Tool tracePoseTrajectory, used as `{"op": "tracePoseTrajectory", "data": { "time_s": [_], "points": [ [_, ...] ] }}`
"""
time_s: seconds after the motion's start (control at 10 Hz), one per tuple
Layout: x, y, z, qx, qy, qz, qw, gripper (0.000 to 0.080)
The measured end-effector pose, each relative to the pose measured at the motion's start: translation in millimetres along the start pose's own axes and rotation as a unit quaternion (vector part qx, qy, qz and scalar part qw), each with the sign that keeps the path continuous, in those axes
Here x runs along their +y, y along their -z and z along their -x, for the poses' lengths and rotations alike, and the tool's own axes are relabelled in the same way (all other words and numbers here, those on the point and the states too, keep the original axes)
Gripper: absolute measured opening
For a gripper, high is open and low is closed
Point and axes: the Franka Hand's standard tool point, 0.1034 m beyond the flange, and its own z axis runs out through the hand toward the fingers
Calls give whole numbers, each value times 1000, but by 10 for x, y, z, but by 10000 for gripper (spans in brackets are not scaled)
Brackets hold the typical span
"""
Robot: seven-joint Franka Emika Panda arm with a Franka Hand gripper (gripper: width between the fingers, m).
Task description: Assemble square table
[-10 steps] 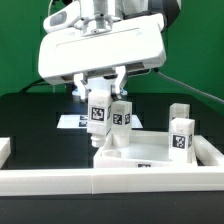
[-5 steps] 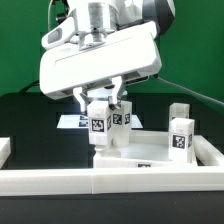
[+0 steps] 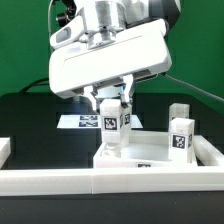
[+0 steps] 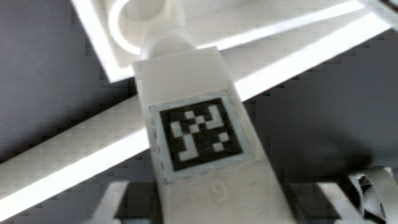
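Note:
My gripper (image 3: 109,101) is shut on a short white leg (image 3: 108,128) with a black-and-white tag. It holds the leg upright, its lower end at the near left corner of the white square tabletop (image 3: 150,156). In the wrist view the tagged leg (image 4: 196,115) runs between my two fingers (image 4: 128,200), gripper (image 4: 231,203), with the tabletop's rim (image 4: 285,55) beyond it. A second tagged leg (image 3: 126,118) shows close behind the held one. Two more legs (image 3: 181,136) stand at the exterior view's right.
The long white border wall (image 3: 110,181) runs along the front, with a raised end at the exterior view's left (image 3: 4,150). The marker board (image 3: 80,122) lies flat on the black table behind the tabletop. A green backdrop stands at the rear.
My gripper has shifted with the leg toward the exterior view's right and slightly down, and the hand has turned. The leg's lower end now meets the tabletop corner.

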Motion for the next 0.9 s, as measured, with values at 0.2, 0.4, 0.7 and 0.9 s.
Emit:
{"op": "tracePoseTrajectory", "data": {
  "time_s": [0.2,0.4,0.7,0.9],
  "points": [
    [-32,0,33,-3,7,-1,1000,315],
    [-47,6,41,-4,9,-2,1000,315],
    [25,20,24,-2,10,2,1000,315],
    [76,16,19,-3,10,5,1000,315]
  ]
}}
